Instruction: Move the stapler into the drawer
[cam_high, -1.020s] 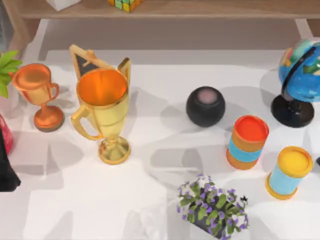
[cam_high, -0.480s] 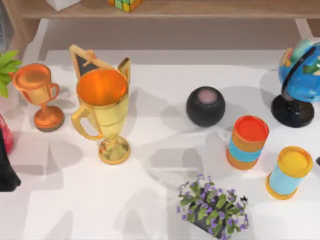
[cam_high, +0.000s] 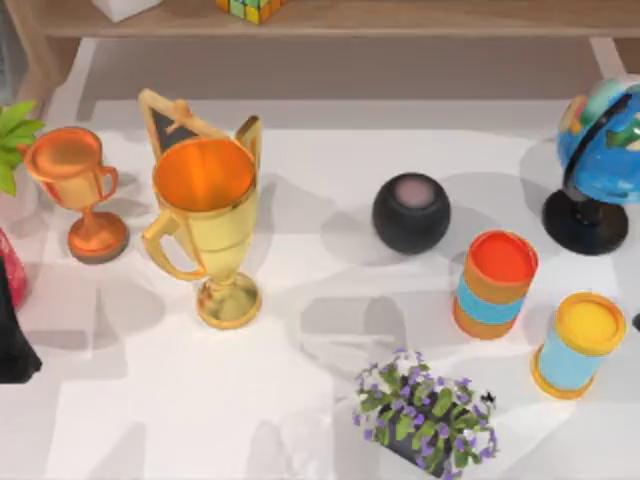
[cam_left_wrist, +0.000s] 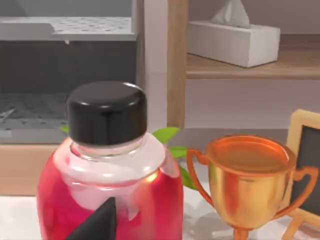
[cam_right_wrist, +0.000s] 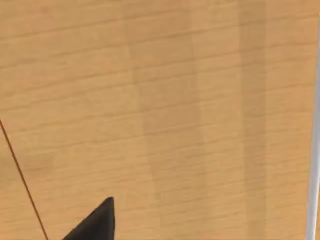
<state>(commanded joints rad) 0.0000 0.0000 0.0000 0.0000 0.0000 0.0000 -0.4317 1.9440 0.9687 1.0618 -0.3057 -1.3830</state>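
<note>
Plainly, the left tool (cam_high: 12, 330) sits at the left edge of the top view, just beside a red bottle (cam_left_wrist: 107, 200); whether it is apart or together I cannot tell. A gold trophy (cam_high: 205, 225) stands mid-left on the white surface (cam_high: 300, 400).

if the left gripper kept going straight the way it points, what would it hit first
Most likely the red bottle: in the left wrist view it stands right ahead of the fingertip, close in. The copper trophy sits off to one side, farther back. Depth is hard to judge.

Black left arm (cam_high: 12, 330), black pointed fingertips (cam_left_wrist: 97, 222)
</note>
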